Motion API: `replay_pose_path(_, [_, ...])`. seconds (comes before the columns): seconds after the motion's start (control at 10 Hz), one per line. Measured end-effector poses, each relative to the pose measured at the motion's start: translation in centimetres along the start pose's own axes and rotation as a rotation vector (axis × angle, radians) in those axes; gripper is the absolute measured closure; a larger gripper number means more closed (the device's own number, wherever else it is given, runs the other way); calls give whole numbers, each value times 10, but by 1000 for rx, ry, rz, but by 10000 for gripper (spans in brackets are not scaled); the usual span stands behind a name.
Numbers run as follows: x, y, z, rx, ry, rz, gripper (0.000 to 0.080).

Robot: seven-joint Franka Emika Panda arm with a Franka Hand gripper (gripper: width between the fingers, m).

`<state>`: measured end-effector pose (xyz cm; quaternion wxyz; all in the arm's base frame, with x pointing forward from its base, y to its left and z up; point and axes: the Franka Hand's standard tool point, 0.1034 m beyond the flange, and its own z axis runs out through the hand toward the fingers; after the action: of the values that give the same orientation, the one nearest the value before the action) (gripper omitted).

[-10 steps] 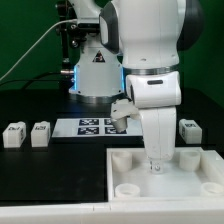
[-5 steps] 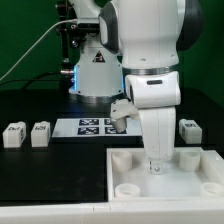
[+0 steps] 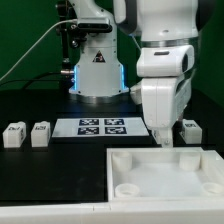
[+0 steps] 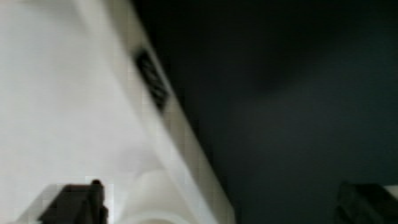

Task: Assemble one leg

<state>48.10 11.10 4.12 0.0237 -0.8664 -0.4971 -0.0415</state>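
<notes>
Legs show in the exterior view. My gripper (image 3: 160, 142) hangs just above the far edge of the large flat white tray-like part (image 3: 130, 160), toward the exterior view's right. In the wrist view the gripper (image 4: 222, 203) is open, with its dark fingertips (image 4: 71, 204) far apart and nothing between them. Below it lie the tray-like part's white edge (image 4: 71, 120), bearing a small dark tag, and the black table.
The marker board (image 3: 100, 126) lies on the black table in front of the robot base (image 3: 97, 70). Two small white tagged legs (image 3: 26, 133) stand at the exterior view's left and one (image 3: 188, 128) at its right, beside my hand.
My arm has risen and swung toward the exterior view's right, off the middle of the tray-like part to its far edge. The marker board is now fully uncovered.
</notes>
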Motion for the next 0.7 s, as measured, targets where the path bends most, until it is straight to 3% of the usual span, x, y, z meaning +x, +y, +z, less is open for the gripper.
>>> replay_pose_path(0.2, [17,-17,-1,13,8,305,150])
replay_pose_path(0.6, [18,-19,0,31,14,618,150])
replay_pose_path(0.7, [23,-28,0,45,3,785,150])
